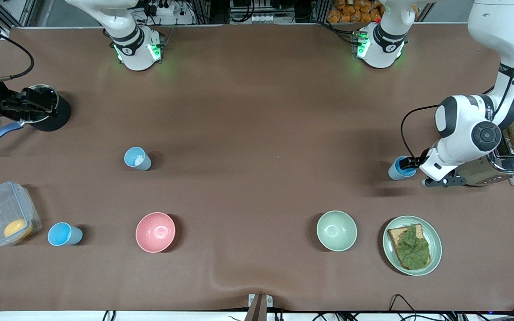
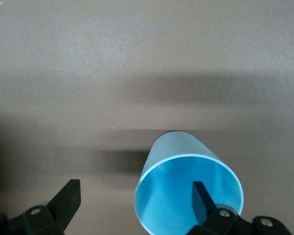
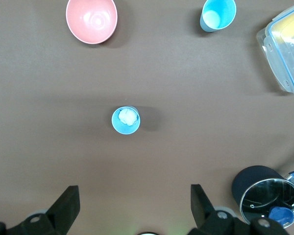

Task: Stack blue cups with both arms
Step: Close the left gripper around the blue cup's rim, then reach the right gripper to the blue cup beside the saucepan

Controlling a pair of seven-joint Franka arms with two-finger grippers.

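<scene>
Blue plastic is seen at three separate spots, so no cup has yet been stacked, and the whole of the stacking is judged to remain.

Nearest the front camera, one blue cup (image 1: pixel 64 234) is stood just beside a clear lidded box (image 1: pixel 6 213), toward the right arm's end of the table, with the pink bowl (image 1: pixel 155 232) along the same row. The pale green bowl (image 1: pixel 336 230) and a plate of toast (image 1: pixel 412 245) are set in that row toward the left arm's end.

Farther from the camera, a second blue cup (image 1: pixel 137 158) is stood alone, and something white is seen inside it (image 3: pixel 126 120); what it is cannot be made out.

At about the same depth, toward the left arm's end, the third blue cup (image 1: pixel 402 168) is met by the left gripper (image 2: pixel 132 203). Its jaws are spread, with one finger (image 2: pixel 202 198) inside the cup's mouth and the other outside, well apart from the wall; no grip is yet made. A first pick is judged to be under way. Beside it, a toaster (image 1: pixel 507 162) is partly covered by the arm.

The right gripper (image 3: pixel 132 208) is held wide open and empty above the table, looking down on the middle cup; in the front view it is hard to tell from the dark pan (image 1: pixel 45 109) at the table's edge.
</scene>
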